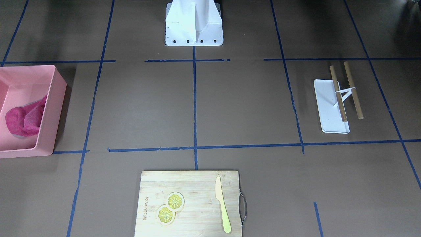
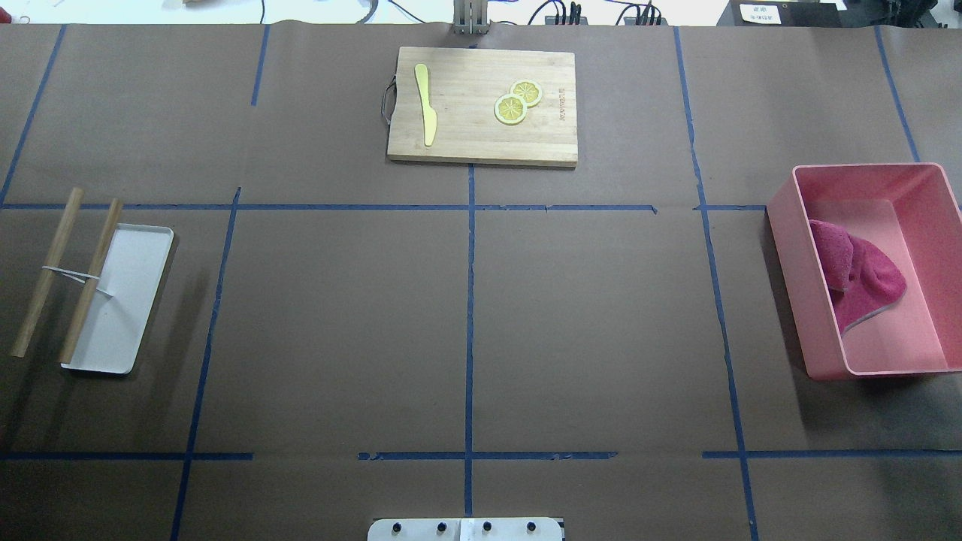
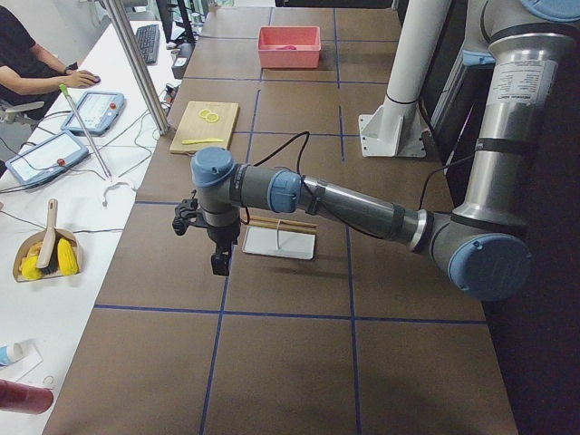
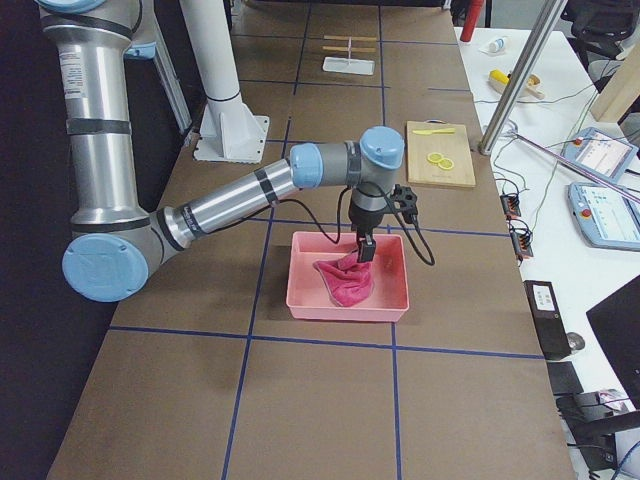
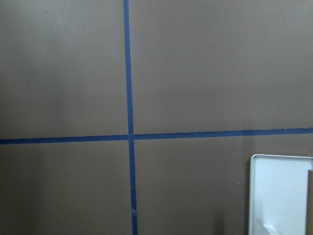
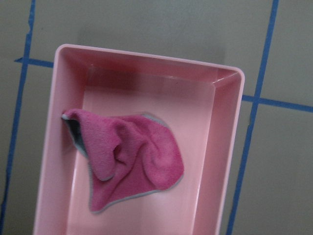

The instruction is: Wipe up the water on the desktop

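The desktop point(image 2: 338, 323) is matte brown with dark-blue tape lines; I see no water on it. A crumpled magenta cloth point(image 2: 857, 274) lies in a pink bin point(image 2: 785, 248) at the right; it also shows in the right wrist view point(image 6: 132, 161). My right gripper point(image 4: 366, 250) hangs just above the cloth in the bin; I cannot tell whether it is open or shut. My left gripper point(image 3: 220, 263) hovers over the desktop beside a white tray point(image 3: 279, 242); I cannot tell its state either. Neither wrist view shows any fingers.
The white tray point(image 2: 124, 300) with two wooden sticks point(image 2: 45, 270) across it lies at the left. A bamboo cutting board point(image 2: 481, 143) with a yellow knife point(image 2: 427, 105) and lemon slices point(image 2: 511, 109) sits at the far middle. The robot base point(image 1: 194, 29) stands at the near edge.
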